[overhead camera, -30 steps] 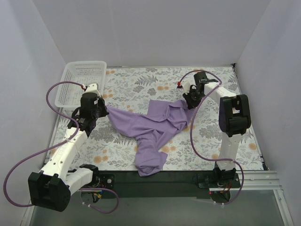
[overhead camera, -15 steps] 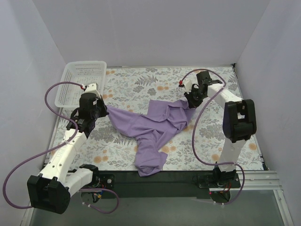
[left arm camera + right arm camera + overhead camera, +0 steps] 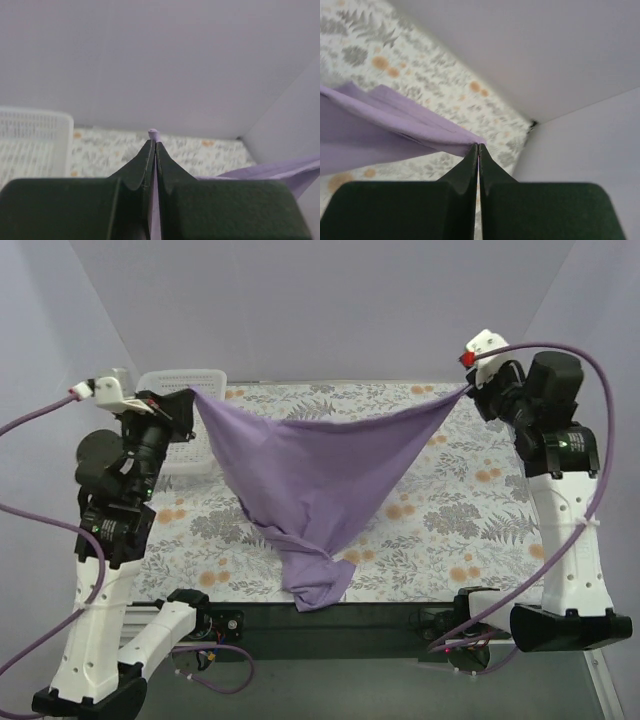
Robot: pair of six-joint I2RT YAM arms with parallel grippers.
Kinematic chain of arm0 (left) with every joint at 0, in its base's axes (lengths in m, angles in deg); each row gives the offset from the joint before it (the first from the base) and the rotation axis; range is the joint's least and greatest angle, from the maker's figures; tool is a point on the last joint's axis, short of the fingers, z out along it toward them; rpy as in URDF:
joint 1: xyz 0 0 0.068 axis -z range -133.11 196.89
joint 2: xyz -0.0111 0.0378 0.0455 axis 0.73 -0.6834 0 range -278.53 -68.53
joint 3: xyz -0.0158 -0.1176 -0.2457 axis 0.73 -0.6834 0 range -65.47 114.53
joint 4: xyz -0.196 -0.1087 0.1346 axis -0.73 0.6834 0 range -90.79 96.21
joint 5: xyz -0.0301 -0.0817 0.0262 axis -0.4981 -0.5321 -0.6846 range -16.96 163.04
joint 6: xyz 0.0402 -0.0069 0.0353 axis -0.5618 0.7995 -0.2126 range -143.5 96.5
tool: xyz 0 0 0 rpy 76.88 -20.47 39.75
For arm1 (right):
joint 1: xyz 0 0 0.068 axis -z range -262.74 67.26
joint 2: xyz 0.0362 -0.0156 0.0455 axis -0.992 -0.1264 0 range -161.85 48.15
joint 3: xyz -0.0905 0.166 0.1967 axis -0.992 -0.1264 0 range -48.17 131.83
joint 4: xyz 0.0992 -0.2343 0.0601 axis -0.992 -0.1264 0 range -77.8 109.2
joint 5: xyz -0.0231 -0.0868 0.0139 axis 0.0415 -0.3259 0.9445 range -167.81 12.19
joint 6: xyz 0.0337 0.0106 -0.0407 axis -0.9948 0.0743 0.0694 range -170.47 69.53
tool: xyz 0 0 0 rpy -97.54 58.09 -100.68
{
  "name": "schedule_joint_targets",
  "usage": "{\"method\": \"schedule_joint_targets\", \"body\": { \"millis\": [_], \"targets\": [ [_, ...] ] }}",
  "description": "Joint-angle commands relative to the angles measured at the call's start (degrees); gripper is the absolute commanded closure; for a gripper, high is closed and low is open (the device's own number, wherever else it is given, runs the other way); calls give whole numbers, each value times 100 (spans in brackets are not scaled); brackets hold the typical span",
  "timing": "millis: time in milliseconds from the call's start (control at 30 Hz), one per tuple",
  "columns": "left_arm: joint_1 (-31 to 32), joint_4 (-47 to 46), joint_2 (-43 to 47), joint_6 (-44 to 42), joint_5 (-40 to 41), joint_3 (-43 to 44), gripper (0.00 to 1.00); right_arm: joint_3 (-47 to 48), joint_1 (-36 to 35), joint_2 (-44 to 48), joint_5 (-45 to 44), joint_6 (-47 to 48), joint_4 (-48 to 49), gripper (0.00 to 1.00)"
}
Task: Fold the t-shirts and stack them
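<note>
Lavender-purple cotton t-shirt (image 3: 320, 470) hangs stretched in a sagging V, one top corner just beside the white plastic basket (image 3: 185, 380) and its tail bunched on the floral-covered counter (image 3: 480, 510); only the top view shows this. The wrist views show the left fingers (image 3: 140, 165) and right fingers (image 3: 465, 167) pressed together, each pinching cloth. The left arm (image 3: 110, 530) partly hides the basket.

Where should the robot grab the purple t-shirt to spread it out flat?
At the two ends of its top edge, each pincer from its own side. The left pincer and right pincer pinch there, so the t-shirt hangs taut between them, only its bunched tail on the table cover.
</note>
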Motion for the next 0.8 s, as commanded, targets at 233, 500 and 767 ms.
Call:
{"method": "schedule_joint_targets", "body": {
  "millis": [233, 500, 767],
  "targets": [
    [-32, -900, -189, 294, -244, 2748, 100, 2865, 880, 624, -369, -377, 58, 99],
    [-32, -1154, -453, 532, -552, 4260, 100, 4079, 1207, 720, -1026, -519, 673, 99],
    [21, -1304, -584, 374, -446, 4104, 100, 4238, 1207, 545, -1415, -290, 972, 99]
  ]
}}
